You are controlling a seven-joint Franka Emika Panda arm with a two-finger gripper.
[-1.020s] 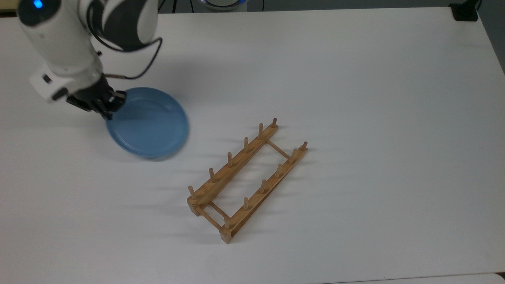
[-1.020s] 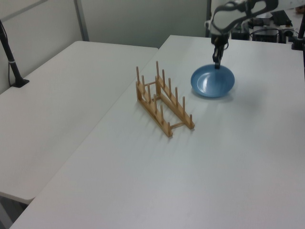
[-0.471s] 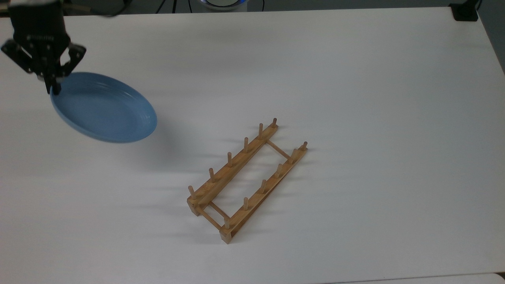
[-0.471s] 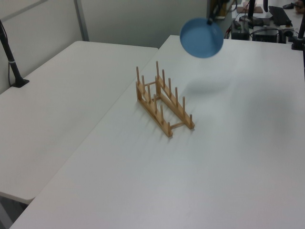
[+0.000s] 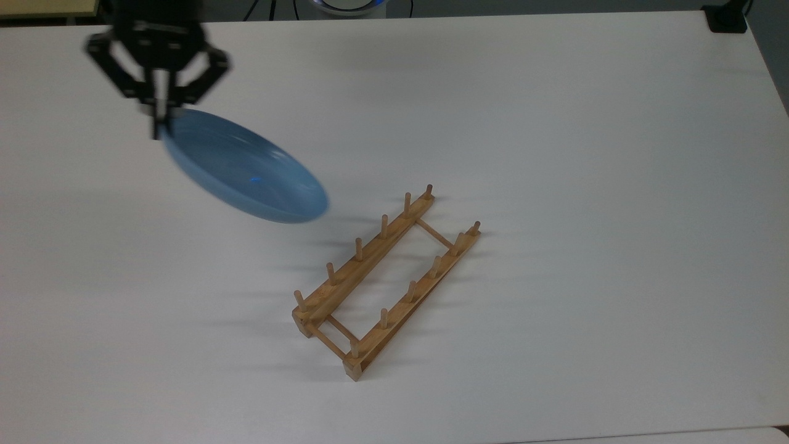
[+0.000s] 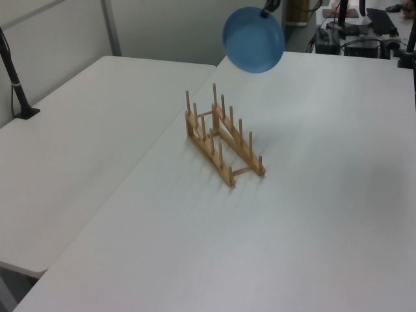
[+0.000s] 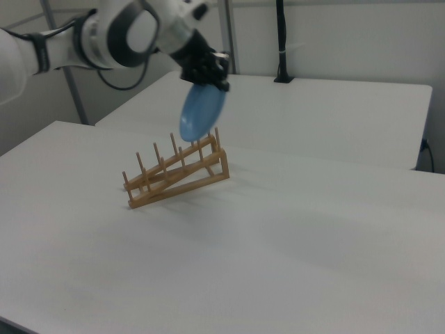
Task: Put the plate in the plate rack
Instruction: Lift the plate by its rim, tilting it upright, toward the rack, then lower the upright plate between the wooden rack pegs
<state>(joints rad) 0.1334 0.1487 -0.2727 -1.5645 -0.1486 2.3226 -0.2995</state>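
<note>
At the top view's upper left, the black two-finger gripper (image 5: 158, 126) is seen pointing down, fingers pinched together on the rim of the light-blue plate (image 5: 245, 174), so the plate is gripped by its edge. The plate is hung below the gripper and carried in the air, tilted steeply, clear of the white table (image 5: 555, 123). In the top view the plate is stretched from the fingertips toward the lower right, its far edge ending near the upper end of the wooden plate rack (image 5: 385, 280) but not touching it.

In the left view the gripper (image 6: 267, 9) is met at the plate's upper right rim, and the plate (image 6: 253, 39) is shown nearly face-on, high above the table and beyond the rack's far end; the plate rack (image 6: 222, 139) is stood on the table, empty, pegs upright.

In the right view the gripper (image 7: 212, 78) is held on the end of the white arm (image 7: 104, 35), the plate (image 7: 201, 113) is hung edge-down just under it, and its lower rim is overlapped with the pegs at the right view's right end of the plate rack (image 7: 177, 172); contact there cannot be told.
</note>
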